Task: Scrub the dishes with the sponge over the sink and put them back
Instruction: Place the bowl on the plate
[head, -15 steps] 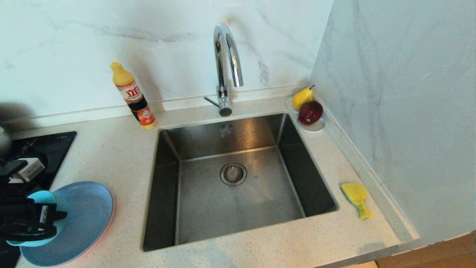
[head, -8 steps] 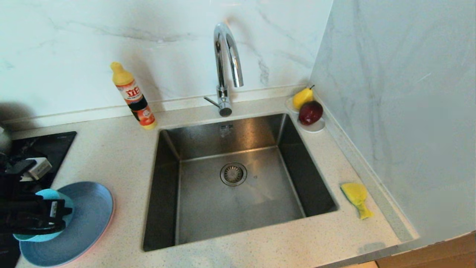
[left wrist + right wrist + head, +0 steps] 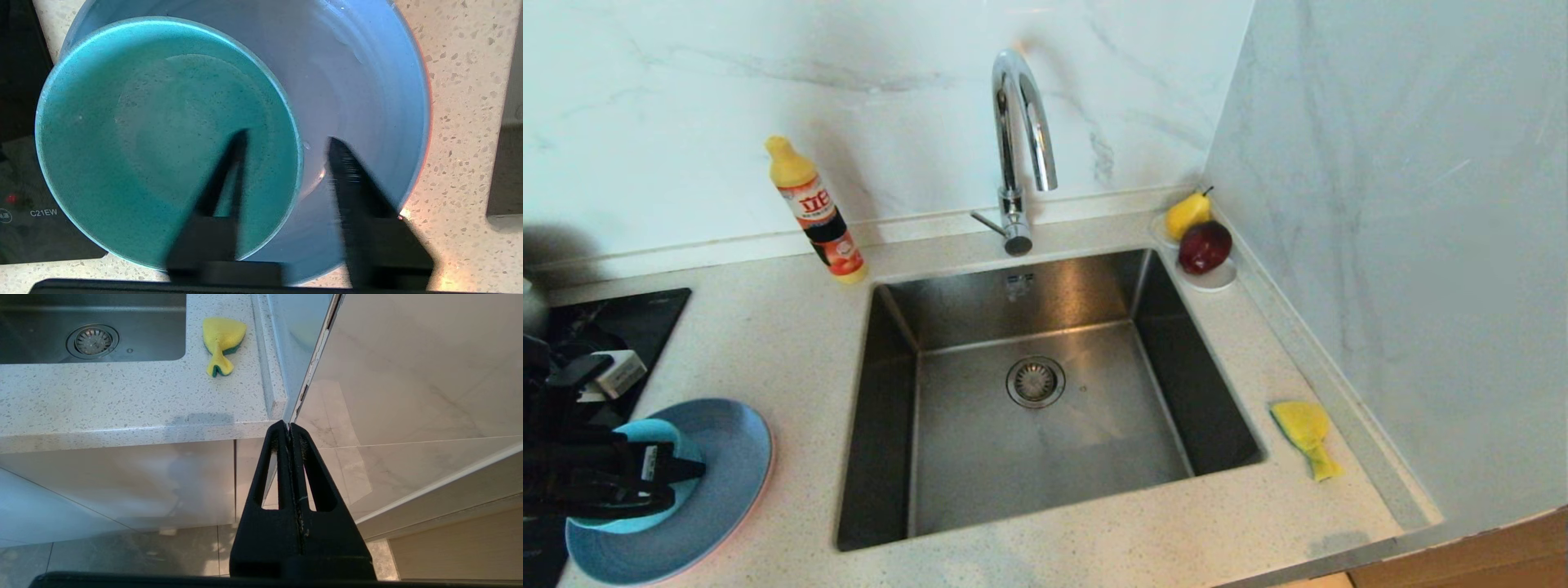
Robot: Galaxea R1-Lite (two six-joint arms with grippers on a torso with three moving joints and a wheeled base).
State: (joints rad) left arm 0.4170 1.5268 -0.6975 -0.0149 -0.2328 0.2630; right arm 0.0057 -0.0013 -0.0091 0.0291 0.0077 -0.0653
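The speckled counter [image 3: 776,343] carries the steel sink [image 3: 1045,392], with the blue plate [image 3: 727,465] stacked on a pink one at its left. The teal bowl [image 3: 163,134] sits in the blue plate, and the left gripper [image 3: 286,151] has its fingers apart astride the bowl's rim. The yellow sponge [image 3: 1305,433] lies right of the sink, and the right gripper [image 3: 289,430] is held higher than the counter top, fingers together.

Bowl [image 3: 645,457] on stacked plates [image 3: 727,465] left of sink [image 3: 1045,392]; sponge [image 3: 1305,431] right of sink.
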